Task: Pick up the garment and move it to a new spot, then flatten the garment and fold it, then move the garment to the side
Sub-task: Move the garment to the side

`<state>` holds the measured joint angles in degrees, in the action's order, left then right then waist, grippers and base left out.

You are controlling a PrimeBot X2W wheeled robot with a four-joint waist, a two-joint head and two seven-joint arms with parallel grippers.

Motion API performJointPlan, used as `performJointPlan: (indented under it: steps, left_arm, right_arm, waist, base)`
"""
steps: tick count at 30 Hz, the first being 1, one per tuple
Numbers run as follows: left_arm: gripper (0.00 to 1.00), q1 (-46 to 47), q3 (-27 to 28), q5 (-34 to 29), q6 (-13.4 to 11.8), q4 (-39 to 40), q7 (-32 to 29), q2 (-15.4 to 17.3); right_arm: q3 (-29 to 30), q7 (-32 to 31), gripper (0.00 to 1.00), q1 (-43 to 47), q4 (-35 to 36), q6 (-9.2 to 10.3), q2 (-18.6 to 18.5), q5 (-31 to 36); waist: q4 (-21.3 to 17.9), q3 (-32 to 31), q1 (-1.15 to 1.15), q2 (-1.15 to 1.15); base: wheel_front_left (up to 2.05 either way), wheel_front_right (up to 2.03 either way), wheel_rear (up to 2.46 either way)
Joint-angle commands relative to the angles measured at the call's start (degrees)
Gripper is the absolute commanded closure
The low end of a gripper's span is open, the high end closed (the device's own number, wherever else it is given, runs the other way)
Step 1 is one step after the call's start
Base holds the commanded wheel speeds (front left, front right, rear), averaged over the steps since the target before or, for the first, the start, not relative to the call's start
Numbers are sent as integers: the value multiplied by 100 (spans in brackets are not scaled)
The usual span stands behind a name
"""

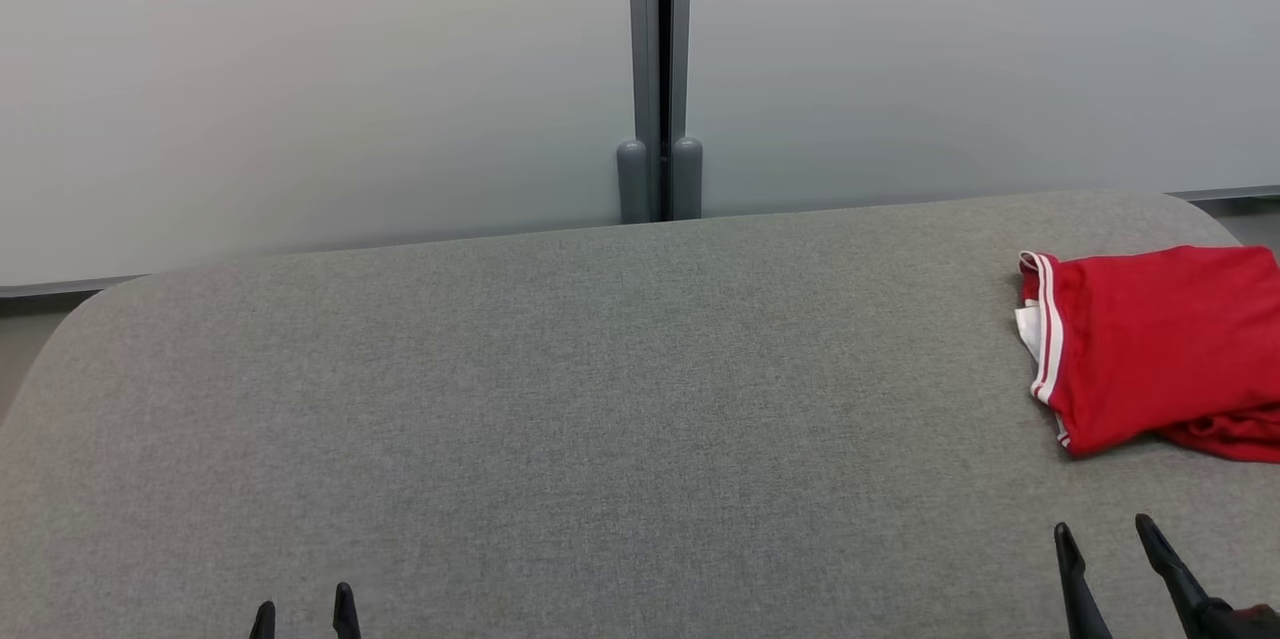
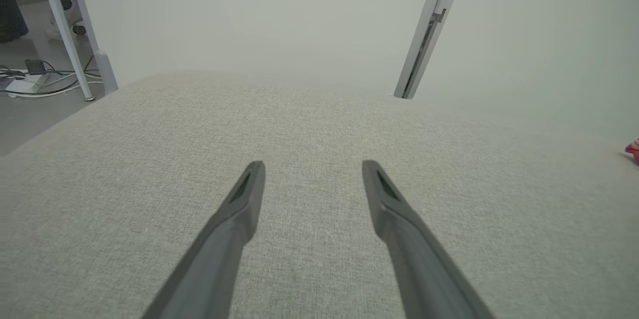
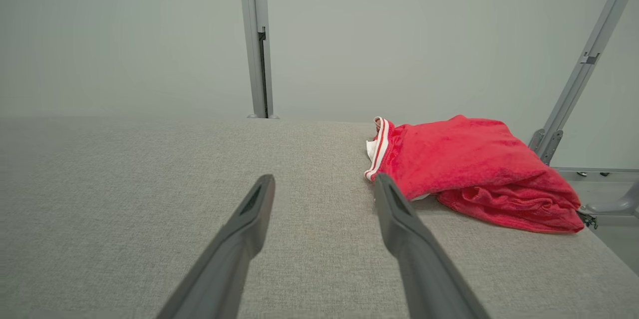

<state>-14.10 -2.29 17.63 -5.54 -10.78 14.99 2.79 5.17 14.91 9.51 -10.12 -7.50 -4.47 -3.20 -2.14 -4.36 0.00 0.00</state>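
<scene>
If judged from red garment (image 1: pixel 1150 349) folded aside on worktop (image 1: pixel 600 369), seems finished; left end effector (image 1: pixel 304 604), right end effector (image 1: pixel 1103 527) gaping, empty.

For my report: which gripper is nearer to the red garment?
Right. The right gripper waits just short of the red garment; the left gripper is far to its left.

The left gripper (image 2: pixel 313 166) has two long, matte dark-grey fingers (image 2: pixel 219 244) tapering to blunt tips, each with a narrow recessed slot near the tip; the right gripper (image 3: pixel 324 179) looks alike.
</scene>
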Motion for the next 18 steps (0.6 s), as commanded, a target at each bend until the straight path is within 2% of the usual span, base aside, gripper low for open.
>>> performJointPlan:
  steps: [1, 11, 18]
  left_arm:
    - [0, -29, 41, -24, 3, -44, 25, 22]
    - [0, 86, -56, 18, -45, -116, 25, 23]
    - [0, 114, -118, 74, 75, -120, 25, 22]
  right_arm:
    - [-24, 37, 0, 38, 46, 1, 8, 30]
    - [-146, 38, 0, -24, -4, 1, 55, 66]
    - [-210, 38, 0, -57, -32, 1, 66, 55]
  waist:
    - [-13, -13, 0, 0]
    - [186, -39, 0, 0]
    - [316, -71, 0, 0]
  base:
    - [0, 0, 0]
    - [0, 0, 0]
    - [0, 0, 0]
